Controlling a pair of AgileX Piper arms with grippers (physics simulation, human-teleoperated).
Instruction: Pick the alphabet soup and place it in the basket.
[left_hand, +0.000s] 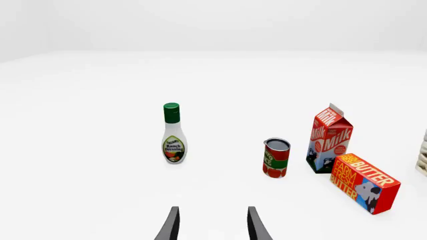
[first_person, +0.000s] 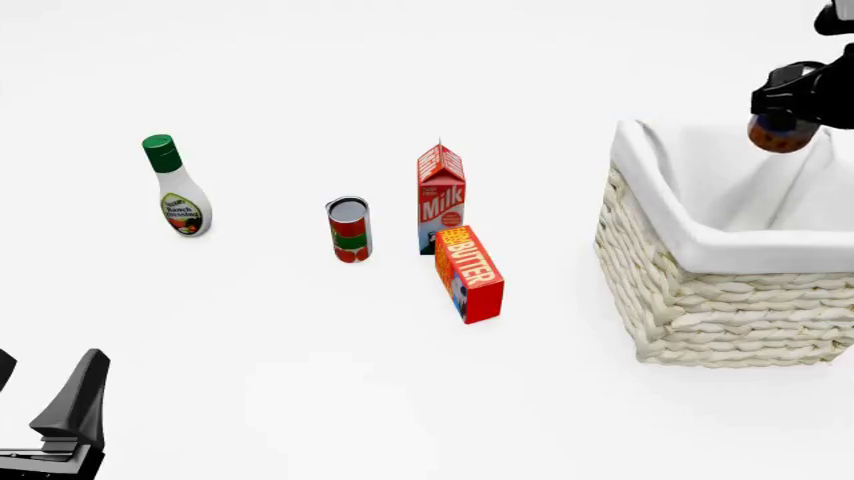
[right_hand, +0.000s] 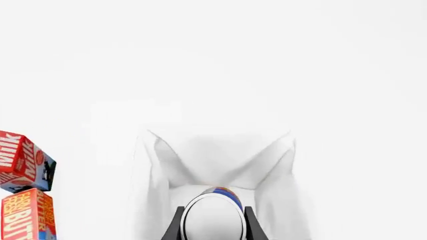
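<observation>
From the left wrist, the left gripper (left_hand: 212, 225) shows black fingers spread apart on nothing, low over the white table (left_hand: 100, 125), far from the job. The front view puts the right gripper (first_person: 785, 120) high above the square cream wicker basket with white cloth lining (first_person: 707, 300), clamped on the small blue-labelled, orange-banded alphabet soup can (first_person: 778, 135), so the carry looks nearly done. In the right wrist view the can's silver top (right_hand: 213, 217) sits pinched between both fingers directly over the lining; next comes lowering and letting go.
</observation>
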